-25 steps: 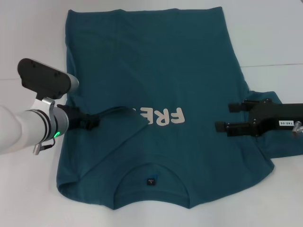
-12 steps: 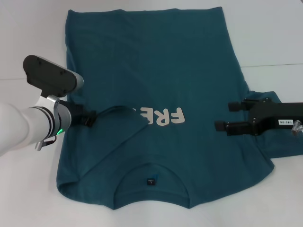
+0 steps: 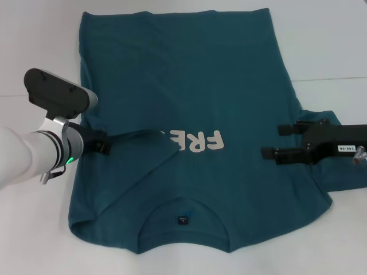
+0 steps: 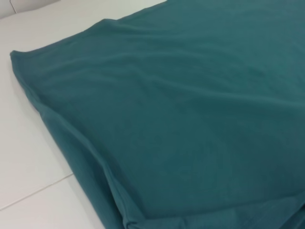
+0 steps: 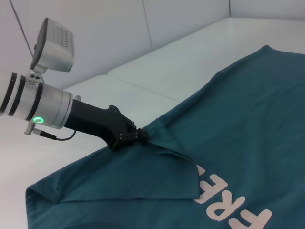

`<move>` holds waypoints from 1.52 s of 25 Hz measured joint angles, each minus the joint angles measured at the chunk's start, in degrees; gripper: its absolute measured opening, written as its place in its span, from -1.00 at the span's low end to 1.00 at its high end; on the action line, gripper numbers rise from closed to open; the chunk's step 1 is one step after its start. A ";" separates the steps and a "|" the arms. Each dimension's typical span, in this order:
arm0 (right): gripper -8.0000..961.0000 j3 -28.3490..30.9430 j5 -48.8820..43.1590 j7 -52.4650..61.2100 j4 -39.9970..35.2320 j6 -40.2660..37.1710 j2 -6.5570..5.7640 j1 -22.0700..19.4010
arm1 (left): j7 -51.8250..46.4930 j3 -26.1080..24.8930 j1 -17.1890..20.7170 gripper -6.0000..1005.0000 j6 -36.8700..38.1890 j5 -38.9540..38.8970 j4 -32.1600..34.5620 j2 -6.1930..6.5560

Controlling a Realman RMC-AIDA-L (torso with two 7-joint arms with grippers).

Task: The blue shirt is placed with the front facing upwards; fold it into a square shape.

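Observation:
The blue shirt (image 3: 218, 86) lies flat on the white table, print side up, with its collar (image 3: 182, 207) nearest me. Its left sleeve is folded inward and covers part of the cream print (image 3: 198, 141). My left gripper (image 3: 105, 144) is at the shirt's left edge. In the right wrist view (image 5: 139, 136) it looks shut on the edge of that folded flap, with a taut ridge of cloth running from it. My right gripper (image 3: 274, 141) is open and empty, hovering over the shirt's right side by the right sleeve. The left wrist view shows plain shirt cloth (image 4: 190, 119) and white table.
The white table (image 3: 321, 46) extends around the shirt on all sides, with a seam line running across it behind the right arm. Nothing else lies on it.
My left gripper has drawn back a little to the left along the shirt's edge. The folded flap and my right arm have stayed in place.

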 joint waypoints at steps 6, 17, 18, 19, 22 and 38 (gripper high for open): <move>0.91 -0.01 -0.01 0.32 0.00 0.25 -0.10 -0.09 | 0.10 0.10 -1.08 -0.92 0.12 -0.09 -0.13 0.04; 0.91 -0.01 -0.01 0.41 0.00 0.24 -0.12 -0.21 | 0.15 0.13 -4.22 -0.94 -0.31 -0.41 -1.73 0.14; 0.91 -0.01 -0.01 0.41 0.00 0.24 -0.12 -0.21 | 0.15 0.12 -4.66 -0.94 -0.35 -0.37 -1.61 0.15; 0.91 -0.01 -0.01 0.41 0.00 0.24 -0.12 -0.21 | 0.15 0.12 -5.14 -0.93 -0.41 -0.28 -1.42 0.15; 0.91 -0.01 -0.01 0.41 0.00 0.24 -0.12 -0.22 | 0.21 0.12 -6.35 -0.90 -1.36 -0.08 -0.75 0.15; 0.91 -0.16 -1.20 0.30 0.82 0.45 0.29 0.33 | -2.20 9.07 -8.85 -0.78 -13.36 -2.06 2.20 -0.47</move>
